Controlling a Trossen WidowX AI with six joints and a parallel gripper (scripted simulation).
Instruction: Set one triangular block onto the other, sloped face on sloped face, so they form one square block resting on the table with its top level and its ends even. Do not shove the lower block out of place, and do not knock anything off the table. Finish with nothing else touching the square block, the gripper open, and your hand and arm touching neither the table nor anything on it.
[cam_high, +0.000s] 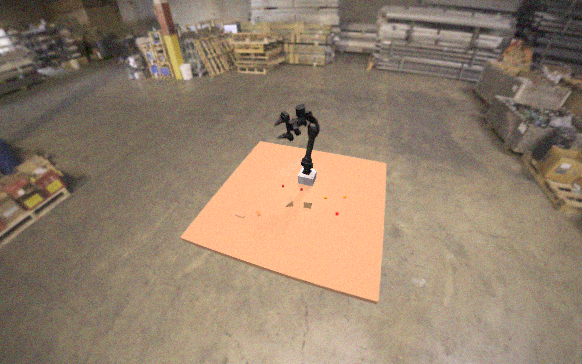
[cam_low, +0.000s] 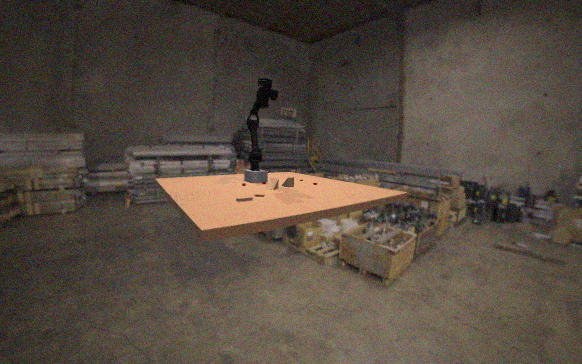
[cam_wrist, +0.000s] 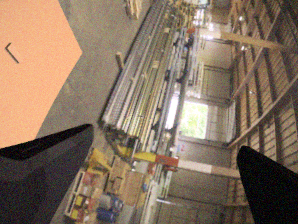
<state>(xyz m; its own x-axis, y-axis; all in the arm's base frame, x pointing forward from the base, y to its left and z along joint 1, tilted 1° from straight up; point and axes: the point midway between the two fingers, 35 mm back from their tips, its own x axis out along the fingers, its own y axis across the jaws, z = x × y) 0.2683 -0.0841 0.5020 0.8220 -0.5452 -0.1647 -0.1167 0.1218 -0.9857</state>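
Note:
Two small triangular blocks stand apart on the orange table top (cam_high: 280, 250) (cam_low: 210, 215). The left block (cam_high: 290, 204) (cam_low: 273, 184) shows a narrow shaded side. The right block (cam_high: 307, 205) (cam_low: 288, 182) shows a darker grey-brown side, with a sloping edge in the exterior view. Their exact turn is too small to tell. My gripper (cam_high: 278, 130) (cam_wrist: 167, 143) is wide open and empty, high above the table and well clear of both blocks. It points out sideways, so neither block shows in the wrist view.
Small red pieces (cam_high: 283, 186) (cam_high: 301, 189) (cam_high: 337, 213) and orange pieces (cam_high: 325, 198) (cam_high: 344, 197) lie around the blocks. A thin angled piece (cam_high: 240, 216) and a small orange piece (cam_high: 258, 213) lie farther left. The arm's pale base (cam_high: 307, 177) (cam_low: 256, 176) stands behind the blocks.

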